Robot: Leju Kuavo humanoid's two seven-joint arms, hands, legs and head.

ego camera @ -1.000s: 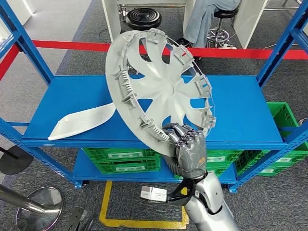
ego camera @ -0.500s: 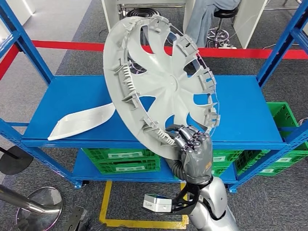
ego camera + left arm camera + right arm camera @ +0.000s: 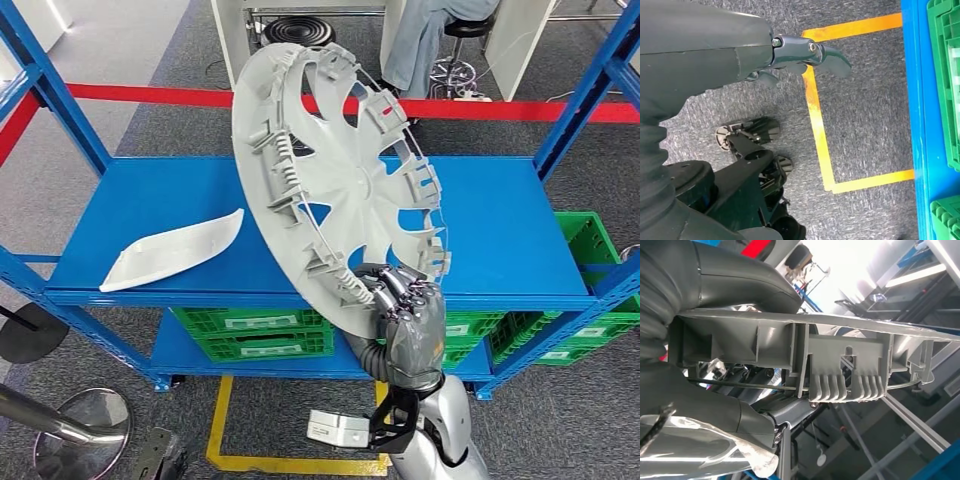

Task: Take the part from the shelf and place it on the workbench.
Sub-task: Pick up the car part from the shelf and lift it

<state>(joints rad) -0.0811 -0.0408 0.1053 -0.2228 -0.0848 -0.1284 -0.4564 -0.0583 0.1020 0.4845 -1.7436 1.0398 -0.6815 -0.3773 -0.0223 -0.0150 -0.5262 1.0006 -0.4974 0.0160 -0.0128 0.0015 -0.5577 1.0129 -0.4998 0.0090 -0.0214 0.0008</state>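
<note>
The right hand (image 3: 404,320) grips the hubcap (image 3: 343,175) by its lower rim, fingers (image 3: 398,287) curled over the edge, and holds it tilted up on edge above the front of the top shelf (image 3: 498,230), its ribbed inner side toward the camera. The hubcap's upper rim reaches past the back edge of the shelf, in front of the red floor line (image 3: 143,95) and the black stool (image 3: 298,32) behind it; its lower rim hangs just over the shelf's front lip, clear of the surface. In the right wrist view the rim (image 3: 821,325) runs across the frame with its clip tabs (image 3: 845,385) and wire ring close to the thumb (image 3: 745,285), which lies along its outer face. A white curved trim piece (image 3: 173,250) lies flat on the left half of the shelf, its right tip close beside the hubcap's left rim. Blue uprights (image 3: 581,110) stand at both ends of the shelf, the right one well away from the hubcap's outer edge. Green crates (image 3: 253,335) sit on the lower shelf under the hand. The left hand (image 3: 802,52) hangs over grey carpet beside a yellow floor marking (image 3: 821,135), fingers loosely extended and holding nothing. A seated person's legs (image 3: 423,40) show beyond the shelf.
</note>
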